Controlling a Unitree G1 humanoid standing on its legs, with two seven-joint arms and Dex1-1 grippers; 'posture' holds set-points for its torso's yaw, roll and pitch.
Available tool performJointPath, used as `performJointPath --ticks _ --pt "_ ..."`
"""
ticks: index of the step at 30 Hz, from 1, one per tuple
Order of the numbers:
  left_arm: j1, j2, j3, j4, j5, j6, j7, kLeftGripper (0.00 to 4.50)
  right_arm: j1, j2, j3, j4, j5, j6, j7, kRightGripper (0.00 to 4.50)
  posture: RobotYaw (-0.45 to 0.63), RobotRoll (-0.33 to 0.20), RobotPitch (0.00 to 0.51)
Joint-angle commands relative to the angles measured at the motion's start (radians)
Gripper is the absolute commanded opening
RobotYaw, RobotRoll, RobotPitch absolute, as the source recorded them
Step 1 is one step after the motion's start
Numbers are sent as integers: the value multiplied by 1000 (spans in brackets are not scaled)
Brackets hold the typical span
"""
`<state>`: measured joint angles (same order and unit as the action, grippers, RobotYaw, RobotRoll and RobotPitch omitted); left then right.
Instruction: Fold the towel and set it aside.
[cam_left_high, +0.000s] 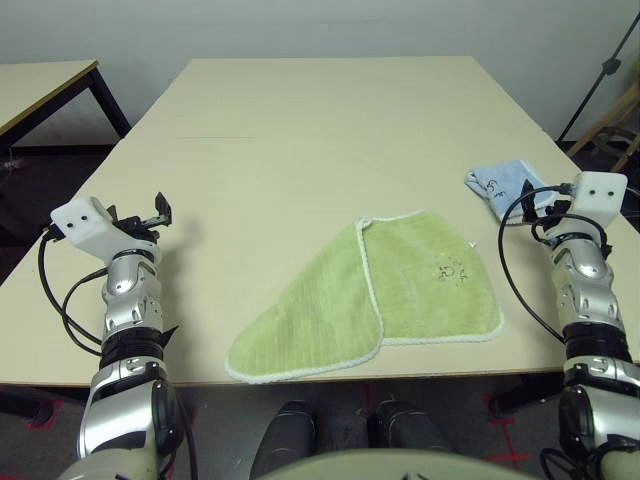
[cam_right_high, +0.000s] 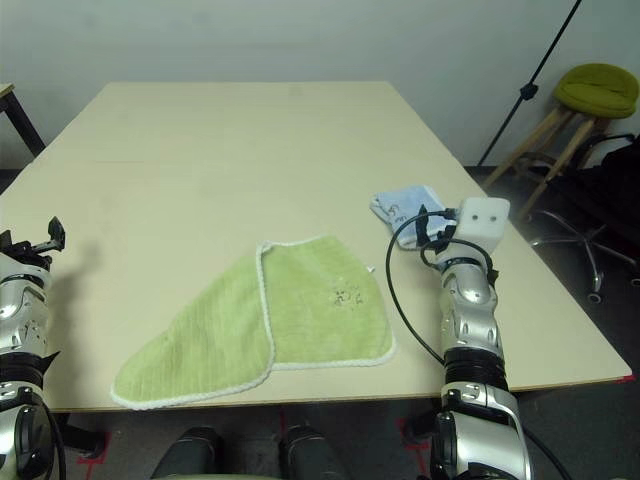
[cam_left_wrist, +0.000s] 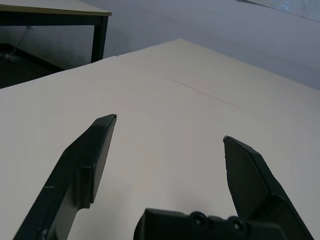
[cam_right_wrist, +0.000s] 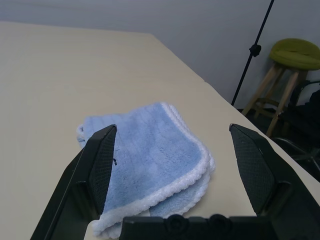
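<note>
The lime-green towel lies near the front edge of my pale table, a little right of centre. One part is turned over onto the rest, so a white-stitched hem runs from its far tip down toward the near edge, and a small dark embroidered mark faces up on the right-hand part. Nothing touches it.

My left gripper hovers over bare tabletop at the left side, well apart from the towel, its two black fingers spread wide with nothing between them. My right gripper hangs at the table's right side, its fingers also spread wide and holding nothing; beyond its tips, toward the far right edge, rests a folded light blue cloth with white edging, apart from the towel.

A second table stands off to the far left. To the right of my table are a wooden stool with a green cushion and a dark stand pole.
</note>
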<state>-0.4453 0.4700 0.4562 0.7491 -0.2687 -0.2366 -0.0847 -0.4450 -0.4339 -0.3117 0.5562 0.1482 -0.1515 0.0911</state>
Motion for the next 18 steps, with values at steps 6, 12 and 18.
performJointPath --ticks 6,12,18 --pt "14 -9 -3 -14 -8 8 -20 4500 -23 14 18 -25 8 35 31 4455 45 0 64" --pt "29 -8 -48 -96 -36 45 -174 4500 -57 17 42 -108 34 147 96 4455 32 0 50" --pt "26 27 -92 -149 -104 132 -432 4500 -102 16 77 -255 110 402 191 4455 52 0 46"
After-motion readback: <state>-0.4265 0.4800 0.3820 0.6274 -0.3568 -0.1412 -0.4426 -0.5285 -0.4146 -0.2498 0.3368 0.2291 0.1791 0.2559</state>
